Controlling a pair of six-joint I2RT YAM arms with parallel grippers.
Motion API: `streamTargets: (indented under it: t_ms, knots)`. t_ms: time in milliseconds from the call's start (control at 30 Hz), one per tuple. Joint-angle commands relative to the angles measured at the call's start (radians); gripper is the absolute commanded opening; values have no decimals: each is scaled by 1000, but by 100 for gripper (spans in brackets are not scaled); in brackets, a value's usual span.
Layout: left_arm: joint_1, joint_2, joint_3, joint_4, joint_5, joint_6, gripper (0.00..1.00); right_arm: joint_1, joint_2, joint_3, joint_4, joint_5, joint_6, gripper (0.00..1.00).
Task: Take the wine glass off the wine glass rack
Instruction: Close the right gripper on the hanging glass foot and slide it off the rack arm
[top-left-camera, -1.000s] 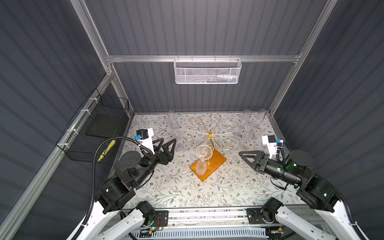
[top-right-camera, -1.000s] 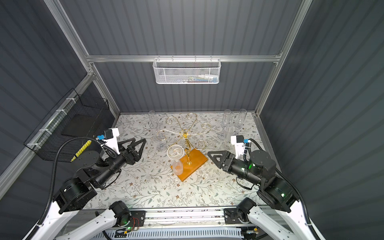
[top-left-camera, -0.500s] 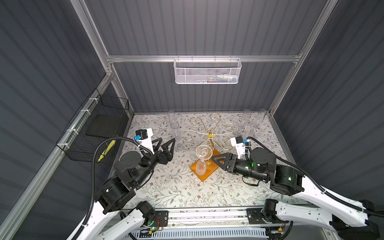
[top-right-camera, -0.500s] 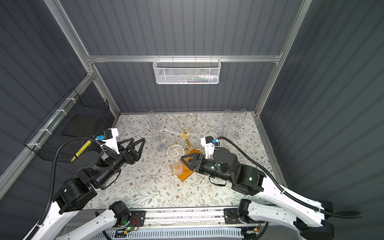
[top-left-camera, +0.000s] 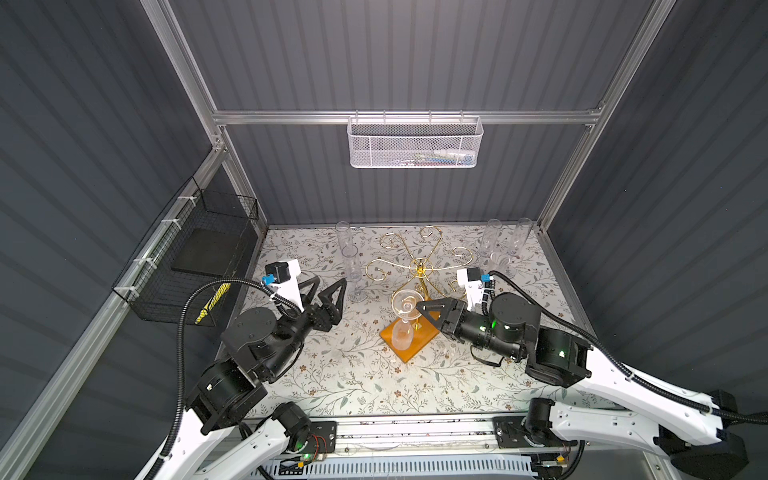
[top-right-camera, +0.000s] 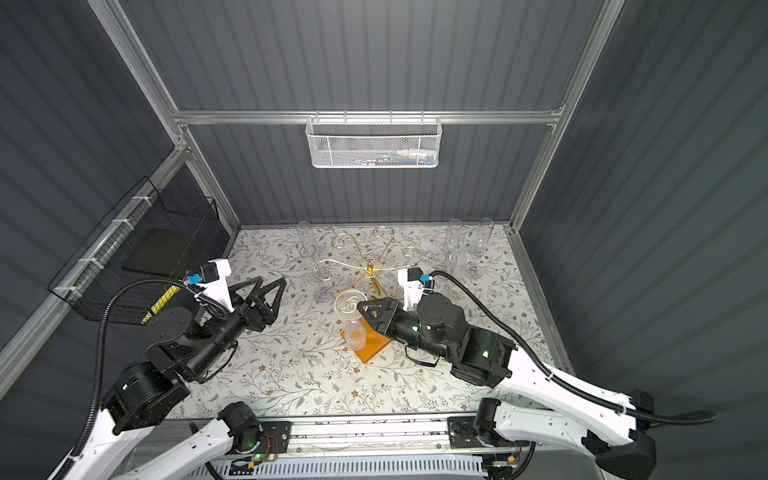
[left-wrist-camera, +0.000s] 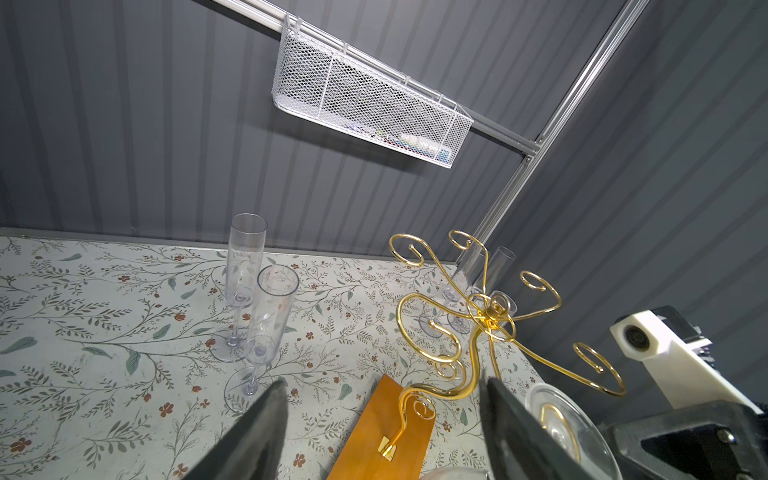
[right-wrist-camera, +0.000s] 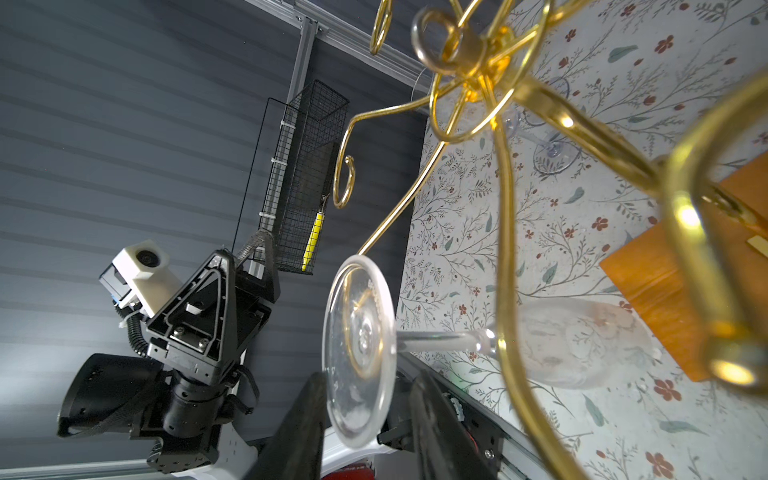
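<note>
The wine glass rack (top-left-camera: 421, 266) is gold wire with scroll arms on an orange-brown base (top-left-camera: 417, 347), mid-table in both top views. A clear wine glass (top-left-camera: 402, 334) hangs upside down from its front arm, foot (right-wrist-camera: 359, 332) uppermost. My right gripper (right-wrist-camera: 370, 376) has reached in from the right (top-left-camera: 419, 309). Its fingers (right-wrist-camera: 299, 424) stand on either side of the foot's rim. One finger looks to touch the rim and a narrow gap shows at the other. My left gripper (top-left-camera: 330, 284) hovers open left of the rack, holding nothing, with the rack's base (left-wrist-camera: 374, 436) ahead of it.
Two clear flutes (top-left-camera: 347, 245) stand back left of the rack, and three more (top-left-camera: 500, 249) back right. A white mesh basket (top-left-camera: 413, 143) hangs on the back wall. A black wire basket (top-left-camera: 195, 266) hangs on the left wall.
My right arm has swung in from the right side to the rack, and its jaws have narrowed around the glass's foot. The left arm has barely moved.
</note>
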Motion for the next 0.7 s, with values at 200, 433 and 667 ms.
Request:
streamTargets:
  t_ms: [200,433,667]
  knots:
    - [-4,-21,-7,-18,-25,37,75,4,2,-10,33,32,35,17]
    - [-5,-33,-13,-19,-30,41,75,4,13,-10,27,30,55,9]
    - [-4,-44,-11,-24,-35,44,75,9,12,4,5,41,71,0]
